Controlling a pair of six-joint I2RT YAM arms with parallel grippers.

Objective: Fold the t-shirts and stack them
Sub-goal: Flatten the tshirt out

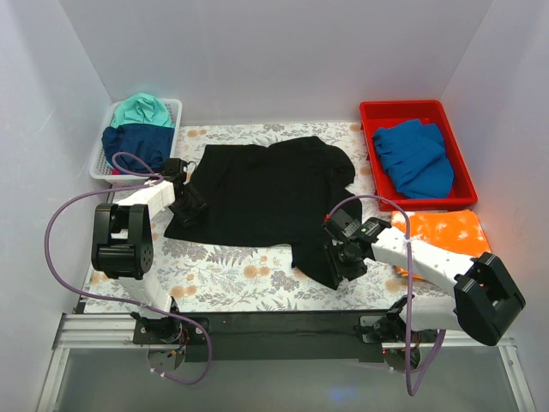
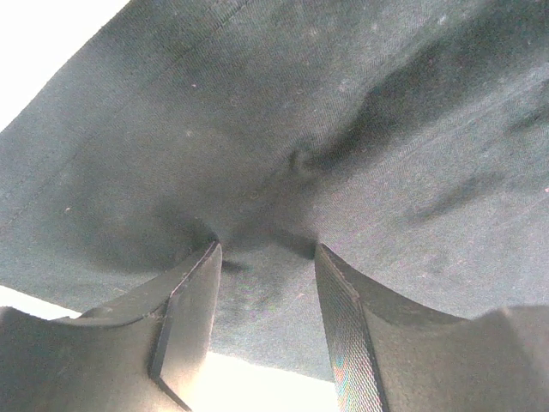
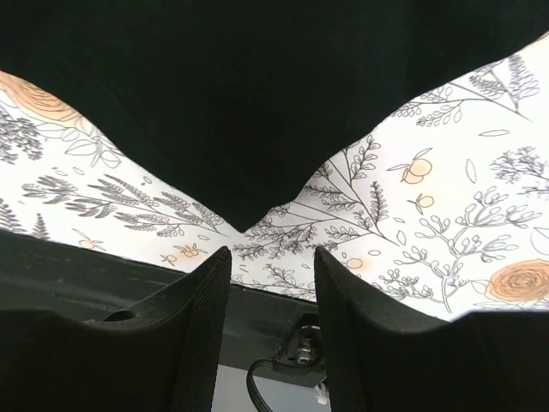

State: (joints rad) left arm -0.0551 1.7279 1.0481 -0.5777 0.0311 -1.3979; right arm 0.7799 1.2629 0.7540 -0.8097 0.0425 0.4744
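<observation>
One black t-shirt (image 1: 262, 193) is spread unfolded, none stacked; right gripper (image 3: 272, 253) is held narrowly parted, empty; left gripper (image 2: 266, 249) grip cannot be told.

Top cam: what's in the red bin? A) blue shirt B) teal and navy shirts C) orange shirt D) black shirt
A: a bunched blue shirt lies inside the red bin at the far right of the table, and nothing else shows in it.

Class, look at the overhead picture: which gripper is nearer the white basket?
Left. The left gripper is at the black shirt's left edge, just right of the basket; the right gripper is far off at the shirt's near right corner.
</observation>
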